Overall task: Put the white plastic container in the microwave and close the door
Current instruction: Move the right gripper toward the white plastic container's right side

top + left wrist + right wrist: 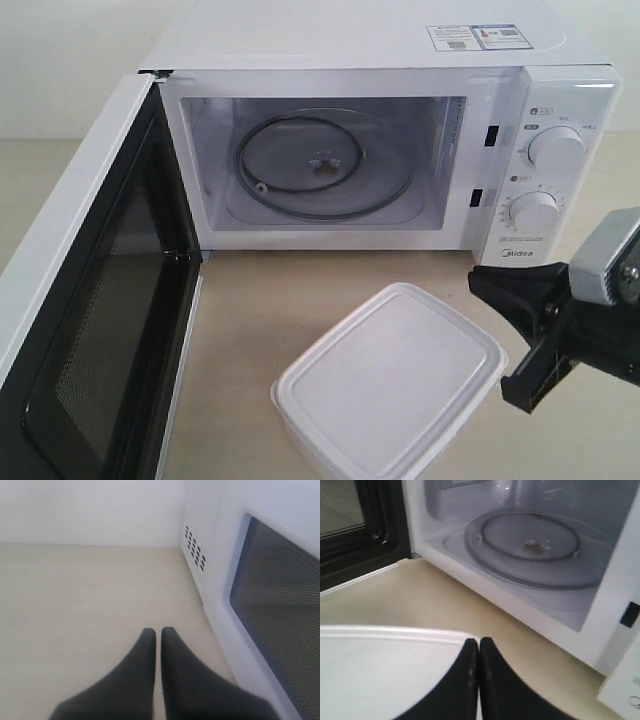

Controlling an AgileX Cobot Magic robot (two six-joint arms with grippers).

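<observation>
The white plastic container (pixel 390 385) sits lid-on on the table in front of the microwave (pixel 380 40). The door (pixel 95 310) is swung wide open to the left, and the glass turntable (pixel 325 165) inside is bare. My right gripper (pixel 490 290) hovers just right of the container, shut and holding nothing. In the right wrist view its tips (pixel 479 642) lie over the rim of the container (pixel 385 670), facing the open microwave (pixel 530 545). My left gripper (pixel 157 631) is shut and empty over the table, beside the outer face of the door (pixel 280 605).
The open door takes up the left of the table. Two dials (pixel 556 150) sit on the microwave's right panel. Vent holes (pixel 195 550) mark the microwave's left side. Beige tabletop (pixel 280 300) lies between the container and the cavity.
</observation>
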